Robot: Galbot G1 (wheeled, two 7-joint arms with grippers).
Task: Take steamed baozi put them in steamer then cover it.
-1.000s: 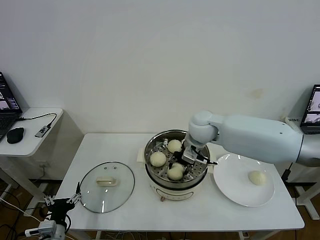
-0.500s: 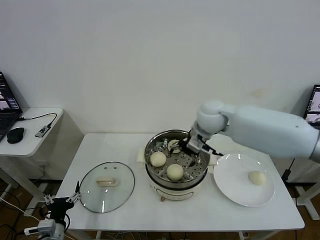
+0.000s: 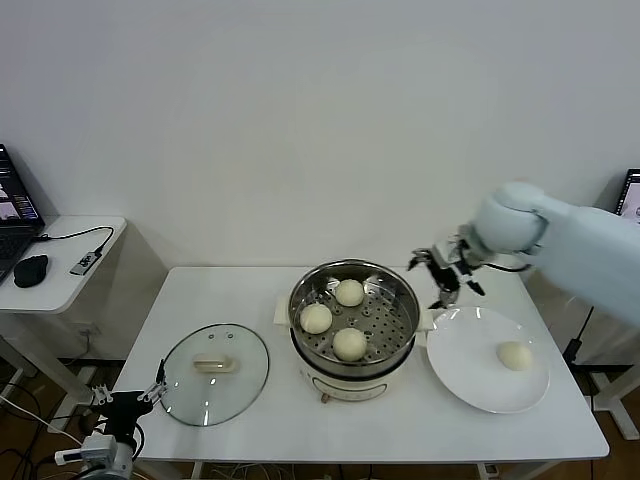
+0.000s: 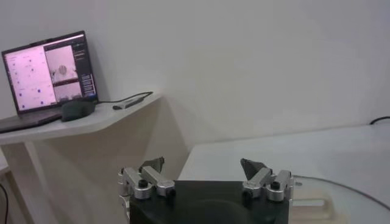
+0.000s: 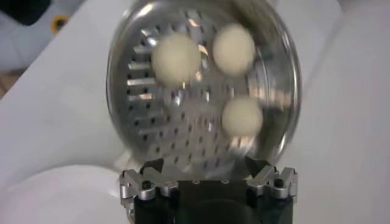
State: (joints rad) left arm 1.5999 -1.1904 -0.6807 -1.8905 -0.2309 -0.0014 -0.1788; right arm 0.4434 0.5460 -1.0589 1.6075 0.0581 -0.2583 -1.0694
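Note:
The steel steamer (image 3: pixel 353 300) on its cream pot base stands mid-table and holds three cream-white baozi (image 3: pixel 349 343). A fourth baozi (image 3: pixel 515 355) lies on the white plate (image 3: pixel 470 375) at the right. The glass cover (image 3: pixel 214 372) with its cream handle lies flat on the table at the left. My right gripper (image 3: pixel 447 274) is open and empty, raised just right of the steamer above the plate's far edge. The right wrist view shows the steamer (image 5: pixel 280 91) and three baozi (image 5: pixel 176 58) beyond its open fingers (image 5: pixel 152 171). My left gripper (image 3: pixel 125 402) is open and empty, parked low at the table's front left.
A side desk (image 3: pixel 60 262) with a laptop, a mouse and a cable stands at the far left. Another laptop (image 3: pixel 628 215) is at the far right. A white wall runs behind the table.
My right gripper has let go of a baozi in the steamer, risen out of it and swung right toward the plate. The steamer now shows three baozi. The left arm has not moved.

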